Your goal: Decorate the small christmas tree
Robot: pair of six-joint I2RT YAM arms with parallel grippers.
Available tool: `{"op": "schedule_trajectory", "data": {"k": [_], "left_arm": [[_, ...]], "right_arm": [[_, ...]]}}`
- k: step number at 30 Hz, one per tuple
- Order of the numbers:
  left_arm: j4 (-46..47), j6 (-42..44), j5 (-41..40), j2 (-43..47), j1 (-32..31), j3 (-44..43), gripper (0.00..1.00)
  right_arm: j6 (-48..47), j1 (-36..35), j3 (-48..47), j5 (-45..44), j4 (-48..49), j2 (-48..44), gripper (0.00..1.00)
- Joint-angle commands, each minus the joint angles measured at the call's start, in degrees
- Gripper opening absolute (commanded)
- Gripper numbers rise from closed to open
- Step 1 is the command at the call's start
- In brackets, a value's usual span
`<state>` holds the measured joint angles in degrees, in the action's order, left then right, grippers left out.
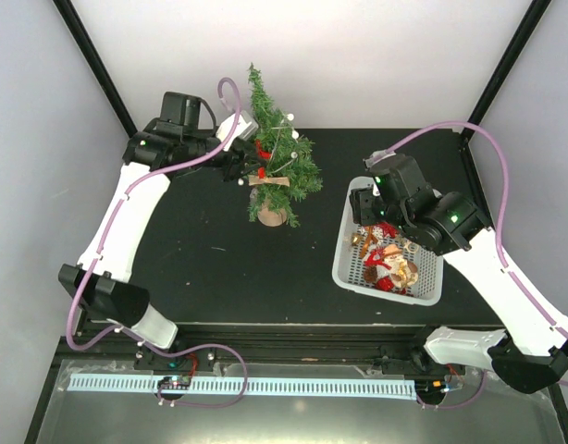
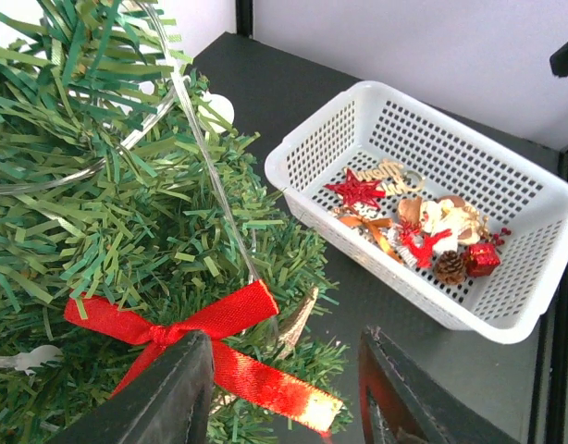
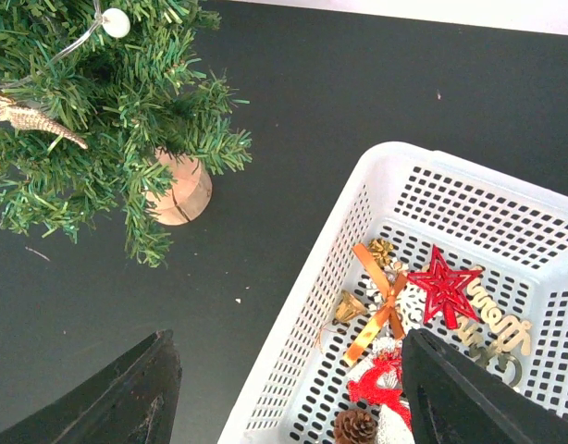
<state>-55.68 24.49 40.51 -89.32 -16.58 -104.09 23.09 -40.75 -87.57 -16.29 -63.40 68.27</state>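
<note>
The small christmas tree [image 1: 277, 153] is being kept upright on its round wooden base [image 3: 178, 190], its long axis running vertically, toward the far middle of the black table [image 1: 201, 268]. A red bow [image 2: 210, 347] is being carried on its lower branches, along with a clear string of white beads [image 3: 116, 22]. The left gripper [image 2: 284, 365] is being held right against the tree's left flank at about mid-height, so the tree is lying straight ahead of its fingers. Its jaws are being held apart, with the bow's tail lying loose in the gap, and nothing is being pinched. To the tree's right, near but apart from it, a white basket [image 1: 342, 259] of ornaments is being kept, among them a red star [image 3: 444, 287] and a pine cone [image 3: 355, 425]. The right gripper [image 3: 284, 388] is being hovered over the basket's tree-side rim, its jaws spread wide and empty. The left arm is judged nearer the tree and the right nearer the ornaments, so the next pick is probably being left to the right arm, with a carry leftward to the tree.
</note>
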Motion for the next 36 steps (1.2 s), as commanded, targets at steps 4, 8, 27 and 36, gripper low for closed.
{"op": "schedule_trajectory", "data": {"k": [4, 8, 27, 36], "left_arm": [[1.67, -0.15, 1.07, 1.84, -0.11, -0.27, 0.5], [2.82, -0.57, -2.91, 1.61, -0.03, 0.29, 0.44], [1.42, 0.66, -6.26, -2.69, 1.37, -2.36, 0.07], [1.36, 0.73, -6.2, -5.32, 1.37, -4.71, 0.06]], "right_arm": [[0.79, 0.24, 0.51, -0.4, 0.36, -1.38, 0.67], [1.07, 0.3, 1.31, -0.34, 0.5, -2.05, 0.67], [1.22, 0.32, 1.81, -0.2, 0.37, -2.13, 0.67], [1.21, 0.28, 1.78, -0.34, -0.06, -2.3, 0.67]]}}
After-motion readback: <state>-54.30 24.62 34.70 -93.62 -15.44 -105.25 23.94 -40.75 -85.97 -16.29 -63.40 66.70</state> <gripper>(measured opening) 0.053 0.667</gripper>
